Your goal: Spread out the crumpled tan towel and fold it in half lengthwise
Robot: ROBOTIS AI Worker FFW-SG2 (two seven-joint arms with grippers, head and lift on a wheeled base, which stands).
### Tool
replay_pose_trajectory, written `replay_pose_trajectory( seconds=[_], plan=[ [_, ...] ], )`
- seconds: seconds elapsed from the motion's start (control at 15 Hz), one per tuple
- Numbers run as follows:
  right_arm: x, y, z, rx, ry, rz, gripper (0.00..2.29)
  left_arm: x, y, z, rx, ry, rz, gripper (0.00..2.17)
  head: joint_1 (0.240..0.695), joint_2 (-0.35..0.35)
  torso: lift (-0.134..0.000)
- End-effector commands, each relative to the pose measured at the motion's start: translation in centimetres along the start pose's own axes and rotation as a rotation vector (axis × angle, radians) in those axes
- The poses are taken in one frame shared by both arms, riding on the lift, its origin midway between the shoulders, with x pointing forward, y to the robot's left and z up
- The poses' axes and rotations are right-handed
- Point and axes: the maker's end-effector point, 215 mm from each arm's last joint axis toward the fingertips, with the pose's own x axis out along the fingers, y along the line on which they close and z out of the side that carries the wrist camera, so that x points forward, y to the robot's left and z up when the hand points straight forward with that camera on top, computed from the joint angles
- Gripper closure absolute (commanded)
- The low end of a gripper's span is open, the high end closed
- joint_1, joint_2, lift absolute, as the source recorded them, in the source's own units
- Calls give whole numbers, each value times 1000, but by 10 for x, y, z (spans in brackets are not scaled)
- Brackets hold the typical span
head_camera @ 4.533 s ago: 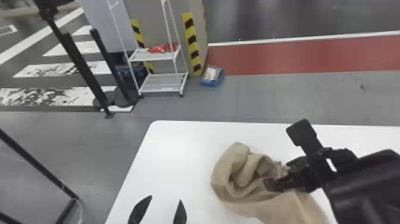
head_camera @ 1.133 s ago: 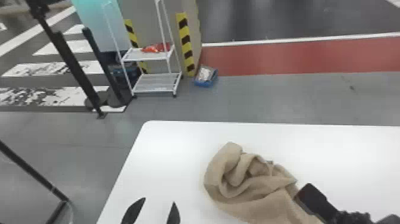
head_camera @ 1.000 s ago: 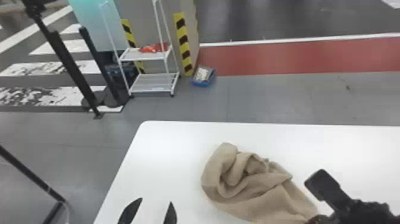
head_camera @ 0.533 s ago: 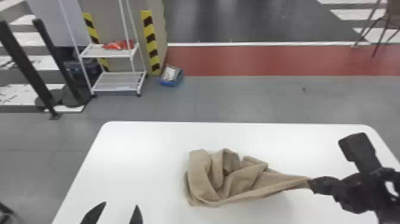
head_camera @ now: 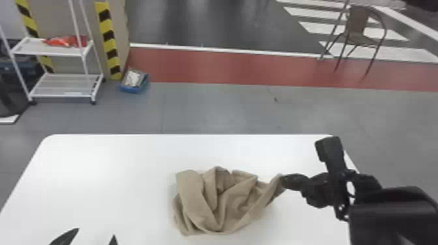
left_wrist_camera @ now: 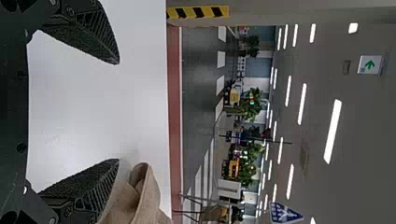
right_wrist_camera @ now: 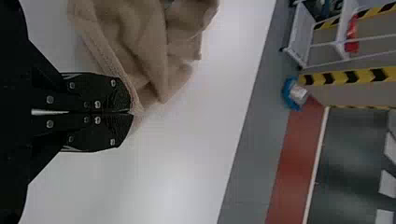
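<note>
So, going by the head view with the tan towel (head_camera: 195,192) as the middle of the clock and 12 pointing straight away from the robot: the towel is a bunched-up heap on the white table (head_camera: 110,176), lots of loose folds piled on each other, nowhere near flat. A corner of it is drawn out into a narrow twist toward 2 o'clock, and that's where the right gripper (head_camera: 283,181) is. It's clamped on the cloth, and the right wrist view has the two fingers (right_wrist_camera: 114,93) pressed together with the towel's hemmed edge pinched right at the tips.

The left gripper (head_camera: 96,232) is over at about 8 o'clock, well apart from the heap, and it's wide open with nothing in it. You can see bare table between its fingers (left_wrist_camera: 88,35) in the left wrist view, too.

Beyond the table, there's a white wire cart (head_camera: 65,85) around 10 to 11 o'clock with a red item (head_camera: 66,41) on its upper shelf, a blue bin (head_camera: 134,88) on the floor at 11, and a brown chair (head_camera: 358,31) out around 1.
</note>
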Motion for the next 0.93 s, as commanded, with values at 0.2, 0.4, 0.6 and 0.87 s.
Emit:
replay_pose_trajectory(
  seconds=[0.2, 0.4, 0.6, 0.87],
  plan=[
    [-19, 80, 163, 103, -353, 244, 1318, 2, -44, -6, 36, 19, -154, 147, 695, -51, 0],
    [-24, 90, 196, 95, -395, 244, 1318, 9, -71, -6, 87, 23, -246, 147, 695, -17, 0],
    [-30, 91, 241, 85, -397, 214, 1318, 22, -111, -16, 134, 38, -337, 144, 695, -36, 0],
    [-56, 76, 305, 96, -419, 171, 1318, 41, -143, -16, 124, 27, -361, 144, 695, -75, 0]
  ],
)
